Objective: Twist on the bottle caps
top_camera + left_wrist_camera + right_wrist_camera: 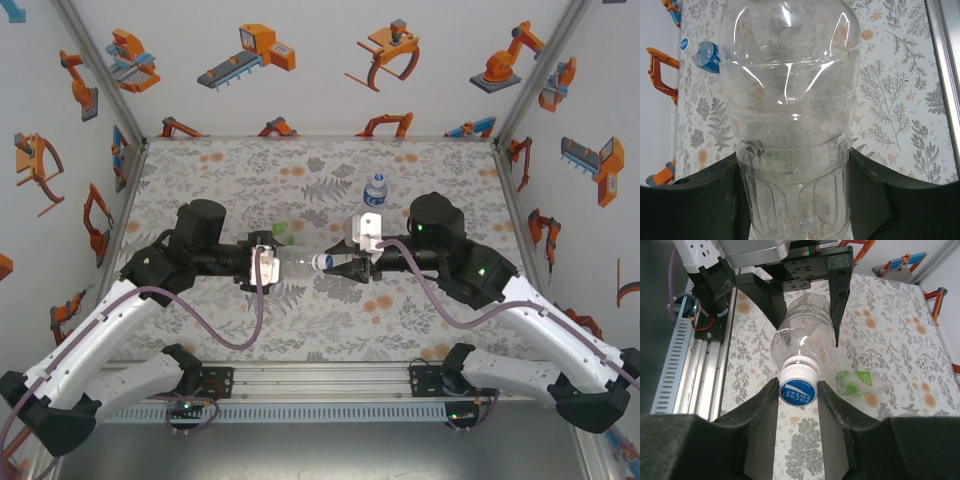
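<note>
Right wrist view: the white cap [798,385], seated on the neck of the clear bottle [802,342], is clamped by the right tool [798,388] while the left tool [806,315] grips the body; the blue-label bottle [375,187] appears capped, and the green-tinted bottle [860,382], lying on the table [890,330], looks pending.

Bottles: three (clear bottle [802,342], blue-labelled bottle [376,190], green-tinted bottle [860,382]). Caps [798,389]: two seen.

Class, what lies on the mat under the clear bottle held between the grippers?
A green-tinted bottle lies on the floral mat below. Its end nearest the clear bottle is covered, hiding whether it is capped.
</note>
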Robot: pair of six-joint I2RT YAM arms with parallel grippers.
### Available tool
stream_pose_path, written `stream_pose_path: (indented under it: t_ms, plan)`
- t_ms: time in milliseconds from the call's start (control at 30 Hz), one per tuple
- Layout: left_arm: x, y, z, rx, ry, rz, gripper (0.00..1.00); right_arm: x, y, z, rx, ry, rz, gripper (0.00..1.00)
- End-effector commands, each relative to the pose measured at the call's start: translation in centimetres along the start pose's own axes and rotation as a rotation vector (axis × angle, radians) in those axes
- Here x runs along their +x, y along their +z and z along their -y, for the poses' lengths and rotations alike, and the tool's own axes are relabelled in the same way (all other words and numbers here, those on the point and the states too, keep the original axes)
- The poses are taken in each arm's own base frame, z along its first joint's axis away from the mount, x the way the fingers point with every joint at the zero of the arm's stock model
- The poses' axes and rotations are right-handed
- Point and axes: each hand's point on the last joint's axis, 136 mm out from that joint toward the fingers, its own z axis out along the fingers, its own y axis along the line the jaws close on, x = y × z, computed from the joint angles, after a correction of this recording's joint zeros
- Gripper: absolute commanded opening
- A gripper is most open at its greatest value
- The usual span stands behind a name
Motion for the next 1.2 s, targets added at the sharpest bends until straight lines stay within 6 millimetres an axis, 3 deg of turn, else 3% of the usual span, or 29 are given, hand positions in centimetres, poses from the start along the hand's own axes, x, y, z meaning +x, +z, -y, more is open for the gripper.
stream_pose_path:
  t_ms: [0, 300, 500, 667, 833, 1033, 1167]
  plan:
    - [-2.2, -0.4, -0.1, 0.014, 0.013, 0.088, 0.0, -0.4, 0.2, -0.6, -0.036, -0.054, -0.001, 0.0]
    - [-2.8, -0.1, 0.3, 0.061, -0.005, 0.133, 0.0, 0.7, 0.4, -1.2, -0.063, -0.143, -0.034, 0.0]
    - [-2.8, 0.0, -0.3, 0.054, -0.052, 0.113, 0.0, 1.8, 0.9, -1.1, -0.067, -0.05, -0.074, 0.0]
    - [-1.6, 0.2, -1.2, -0.012, -0.028, 0.058, 0.0, 2.9, 1.6, 0.9, 0.059, 0.277, -0.065, 0.0]
    - [-0.3, 0.7, -2.0, -0.083, -0.014, 0.025, 0.0, 4.6, 1.6, 3.5, 0.248, 0.718, 0.008, 0.0]
    - [0.2, 1.3, -2.1, -0.1, -0.019, 0.029, 0.0, 8.7, 0.9, 5.1, 0.452, 1.254, 0.056, 0.0]
    - [0.4, 1.5, -2.3, -0.116, -0.036, 0.039, 0.0, 11.3, 0.1, 5.3, 0.559, 1.521, 0.105, 0.0]
